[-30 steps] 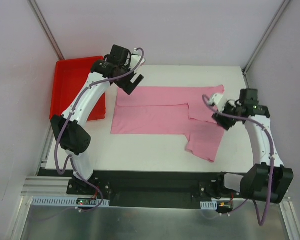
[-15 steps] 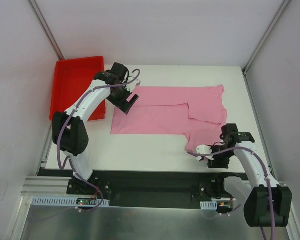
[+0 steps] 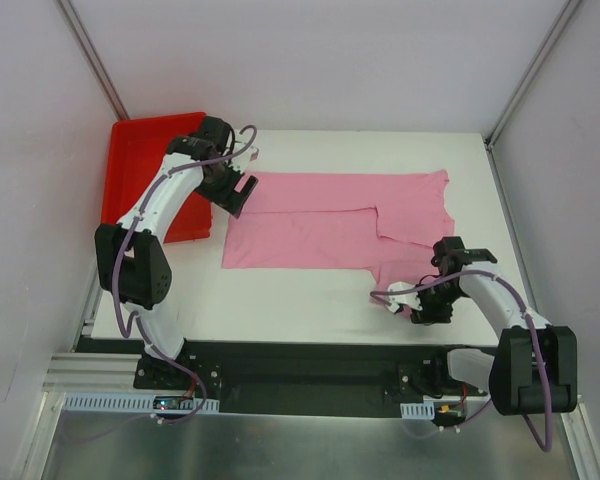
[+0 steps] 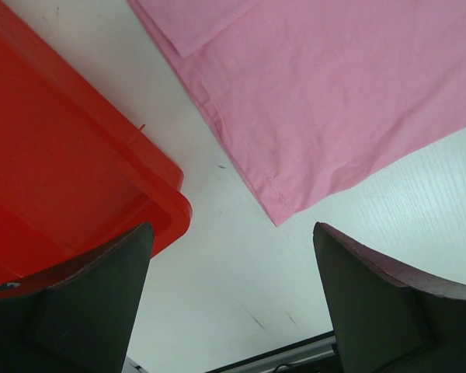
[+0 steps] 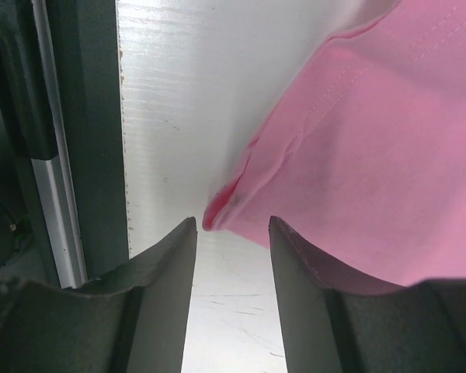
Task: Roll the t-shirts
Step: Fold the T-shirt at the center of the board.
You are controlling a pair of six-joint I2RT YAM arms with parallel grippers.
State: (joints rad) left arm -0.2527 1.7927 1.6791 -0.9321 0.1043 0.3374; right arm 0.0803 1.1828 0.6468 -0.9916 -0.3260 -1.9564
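The light-pink t-shirt [image 3: 340, 220] lies flat on the white table, folded lengthwise, with one part hanging toward the near edge at right. My left gripper [image 3: 238, 190] is open above the shirt's left edge [image 4: 279, 217], next to the red tray. My right gripper [image 3: 417, 305] is open at the shirt's near-right corner. In the right wrist view that corner [image 5: 217, 211] lies just ahead of the fingertips, slightly curled. My right gripper [image 5: 231, 227] holds nothing. My left gripper [image 4: 229, 256] holds nothing.
A red plastic tray [image 3: 130, 175] sits at the far left, its corner [image 4: 171, 210] close to the left gripper's fingers. The table's near edge and a black rail [image 5: 70, 140] lie just beside the right gripper. White walls enclose the table.
My left gripper moved left and toward the tray, to the shirt's left edge. My right gripper swung from the far right down to the shirt's near-right corner.
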